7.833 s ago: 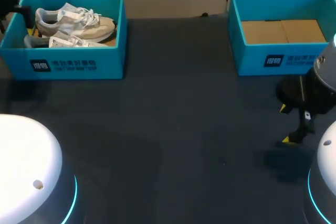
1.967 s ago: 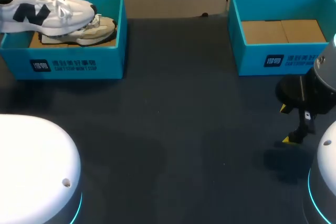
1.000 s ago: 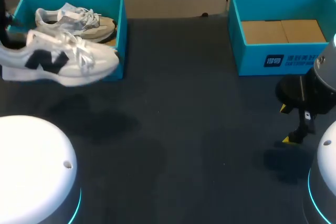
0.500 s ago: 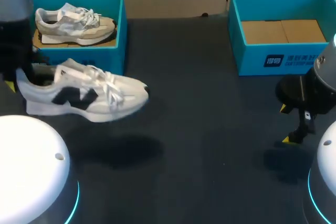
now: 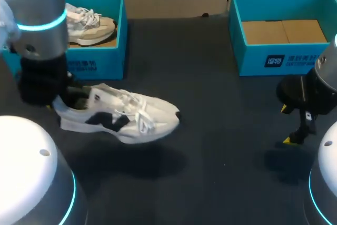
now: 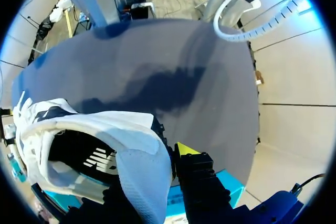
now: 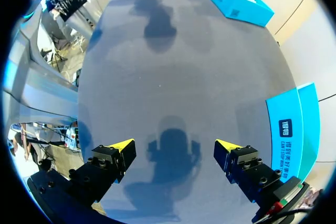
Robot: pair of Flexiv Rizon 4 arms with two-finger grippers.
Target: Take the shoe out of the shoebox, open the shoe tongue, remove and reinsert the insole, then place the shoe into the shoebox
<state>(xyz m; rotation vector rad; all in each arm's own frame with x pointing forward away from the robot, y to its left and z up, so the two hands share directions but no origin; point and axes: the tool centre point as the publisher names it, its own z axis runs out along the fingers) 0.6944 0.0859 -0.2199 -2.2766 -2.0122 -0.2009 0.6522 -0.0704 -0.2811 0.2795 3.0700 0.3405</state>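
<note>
The left arm point(image 5: 37, 35) comes down from the upper left of the head view and its claw point(image 6: 157, 153) has the white shoe point(image 5: 126, 117) by the heel. In the left wrist view the padded heel collar is pinched between the two fingers. One finger point(image 6: 197, 174) with its yellow tip presses the outside of the heel, and the other is mostly hidden behind the collar. The shoe hangs left of centre in the head view, toe pointing to the right and tipped a little down. It is clear of the dark table point(image 5: 221, 130), with its shadow lying on the cloth beneath it. The dark mark on its side faces the camera and the laces lie loose over the tongue.

Behind the arm, in the upper left of the frame, stands the left shoebox point(image 5: 100, 56), blue, with a beige shoe point(image 5: 92, 25) lying inside it. The right shoebox point(image 5: 284, 59) sits in the upper right, well apart from the held shoe, and shows only its brown cardboard floor point(image 5: 284, 31).

The right claw point(image 7: 173, 148) hangs low at the right edge of the head view, near the front of the right shoebox. Its fingers are spread wide with nothing between them, only table and its own shadow under it
</note>
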